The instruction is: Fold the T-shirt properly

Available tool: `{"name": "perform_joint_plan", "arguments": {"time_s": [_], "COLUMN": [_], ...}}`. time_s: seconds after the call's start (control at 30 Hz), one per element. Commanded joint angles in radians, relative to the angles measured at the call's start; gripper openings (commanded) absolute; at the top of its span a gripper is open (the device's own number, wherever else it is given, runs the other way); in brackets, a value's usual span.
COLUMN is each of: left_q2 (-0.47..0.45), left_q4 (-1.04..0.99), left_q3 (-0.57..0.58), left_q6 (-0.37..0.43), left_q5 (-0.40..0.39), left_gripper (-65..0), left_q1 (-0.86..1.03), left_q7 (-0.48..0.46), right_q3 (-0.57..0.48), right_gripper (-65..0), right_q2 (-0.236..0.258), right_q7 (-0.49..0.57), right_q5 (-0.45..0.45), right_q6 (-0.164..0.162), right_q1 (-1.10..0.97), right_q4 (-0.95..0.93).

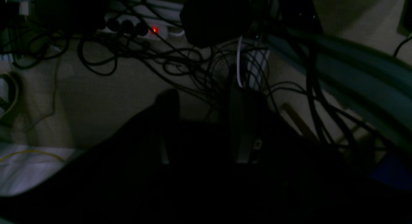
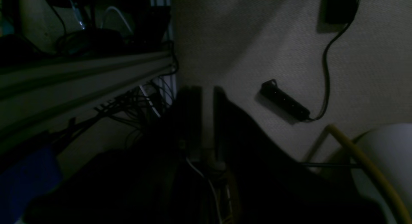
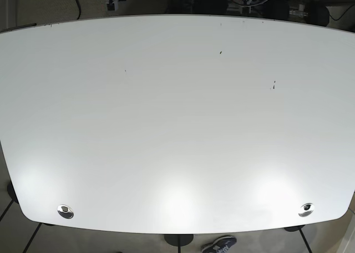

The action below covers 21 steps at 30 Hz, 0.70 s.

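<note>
Two metal discs on white table (image 3: 177, 125): left disc (image 3: 65, 211) at near-left corner, right disc (image 3: 305, 209) at near-right corner. T-shirt out of sight in all views. Both wrist views dark, under-table. Right gripper (image 2: 207, 92): fingers slightly parted, holding nothing. Left gripper (image 1: 201, 98): opening too dim to tell. Lit power strip (image 1: 154, 30) among cables.

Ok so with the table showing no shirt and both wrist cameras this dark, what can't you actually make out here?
- T-shirt: in no view; the base view shows the white table bare.
- Left gripper: left wrist view, lost in shadow, jaws unreadable.
- Right gripper: right wrist view, dim; a narrow gap between the fingers suggests almost shut.
- Both arms: only the grippers show, at the base view's top edge.
- Shoe: cut off by the base view's bottom edge.
</note>
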Motion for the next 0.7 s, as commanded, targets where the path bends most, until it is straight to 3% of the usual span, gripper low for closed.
{"name": "perform_joint_plan", "arguments": {"time_s": [0.03, 0.7], "left_q2": [0.000, 0.001], "left_q4": [-0.003, 0.033], "left_q3": [-0.002, 0.007], "left_q6": [0.004, 0.001], "left_q5": [0.002, 0.007], "left_gripper": [-41.2, -40.8], "left_q1": [0.006, 0.020], "left_q7": [-0.002, -0.017], "right_q3": [-0.001, -0.008], "right_gripper": [-59.1, -58.9], "right_q2": [0.006, 0.011], "right_q7": [0.014, 0.015], "right_q5": [0.005, 0.006], "right_q6": [0.000, 0.001], "right_q1": [-0.006, -0.013], "right_q4": [0.009, 0.018]}}
